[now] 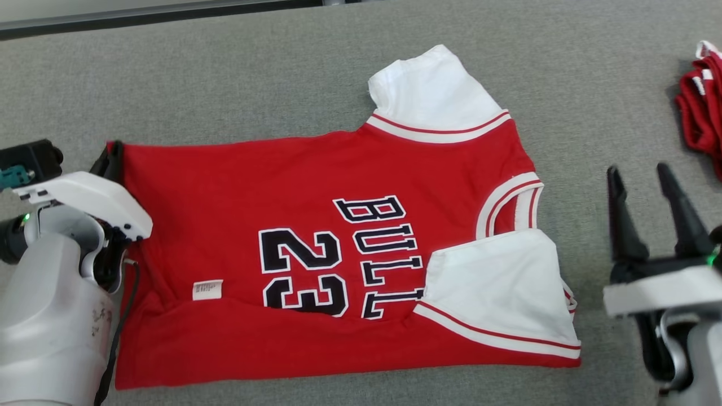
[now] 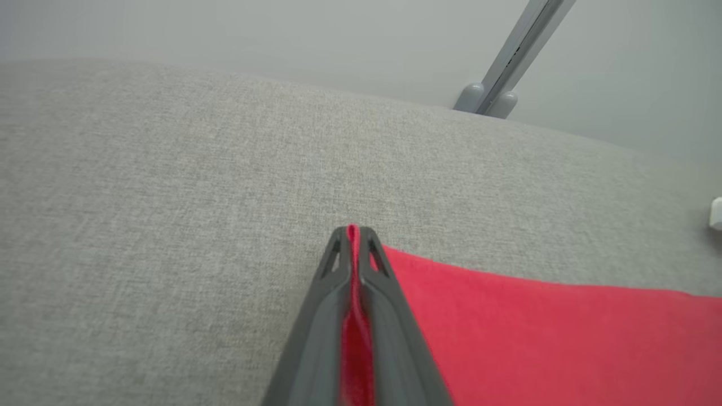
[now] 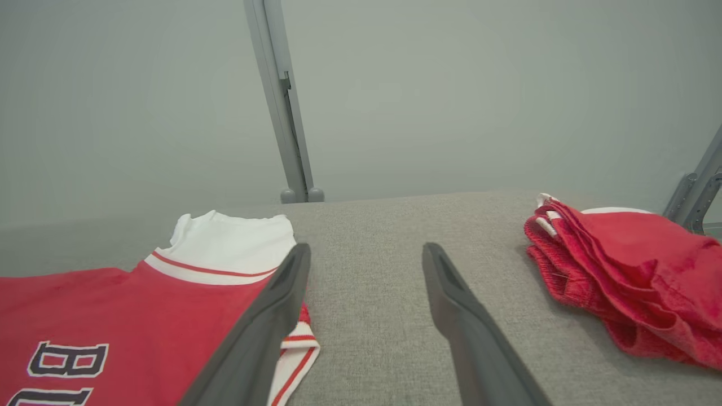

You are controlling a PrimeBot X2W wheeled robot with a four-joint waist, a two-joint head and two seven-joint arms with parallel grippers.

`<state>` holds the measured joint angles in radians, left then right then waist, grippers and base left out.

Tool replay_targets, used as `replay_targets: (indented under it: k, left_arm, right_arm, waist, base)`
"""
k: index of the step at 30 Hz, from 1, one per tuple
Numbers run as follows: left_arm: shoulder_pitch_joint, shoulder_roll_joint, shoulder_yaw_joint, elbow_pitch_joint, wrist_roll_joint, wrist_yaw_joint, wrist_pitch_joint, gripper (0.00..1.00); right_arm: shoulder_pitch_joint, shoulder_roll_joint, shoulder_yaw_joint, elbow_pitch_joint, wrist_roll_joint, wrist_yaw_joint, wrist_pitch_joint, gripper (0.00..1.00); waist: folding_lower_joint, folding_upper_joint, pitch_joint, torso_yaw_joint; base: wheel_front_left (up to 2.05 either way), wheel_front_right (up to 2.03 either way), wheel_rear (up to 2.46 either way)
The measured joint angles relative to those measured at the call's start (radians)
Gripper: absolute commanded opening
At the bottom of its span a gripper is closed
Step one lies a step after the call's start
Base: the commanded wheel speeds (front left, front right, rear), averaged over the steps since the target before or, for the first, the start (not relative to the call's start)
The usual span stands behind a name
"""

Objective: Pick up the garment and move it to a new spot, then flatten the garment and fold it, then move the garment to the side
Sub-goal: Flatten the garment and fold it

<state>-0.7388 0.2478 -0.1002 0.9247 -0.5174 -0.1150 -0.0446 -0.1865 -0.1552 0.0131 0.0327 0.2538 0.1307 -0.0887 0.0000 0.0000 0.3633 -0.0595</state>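
The garment is a red jersey with white sleeves and black "BULLS 23" lettering, lying partly folded on the grey cloth table with its neck toward the right. My left gripper sits at the jersey's far left hem corner. In the left wrist view that gripper is shut, with a strip of red garment pinched between the dark fingers. My right gripper hovers open to the right of the jersey's collar, holding nothing. Its fingers stand wide apart beside the white sleeve.
A second red garment lies bunched at the table's far right edge, and in the right wrist view that red pile sits right of the open fingers. Grey metal posts rise behind the table.
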Motion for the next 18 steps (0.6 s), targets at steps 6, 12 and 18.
replay_targets:
  k: [6, 12, 18]
  left_arm:
    - [-0.054, -0.031, -0.038, -0.032, 0.007, -0.008, -0.049, 0.00]
    - [-0.105, -0.078, -0.083, -0.070, 0.007, -0.012, -0.070, 0.00]
    - [-0.141, -0.122, -0.128, -0.097, 0.005, -0.013, -0.082, 0.00]
  right_arm:
    - [-0.227, -0.073, 0.035, 0.146, 0.041, 0.000, 0.005, 1.00]
    - [-0.490, -0.136, 0.141, 0.350, 0.098, 0.000, 0.060, 1.00]
    - [-0.717, -0.174, 0.249, 0.565, 0.160, 0.000, 0.140, 1.00]
  waist:
    - [0.0000, 0.0000, 0.040, 0.041]
    - [0.0000, 0.0000, 0.100, 0.100]
    - [0.0000, 0.0000, 0.158, 0.167]
  base:
    - [0.00, 0.00, 0.00]
    - [0.00, 0.00, 0.00]
    - [0.00, 0.00, 0.00]
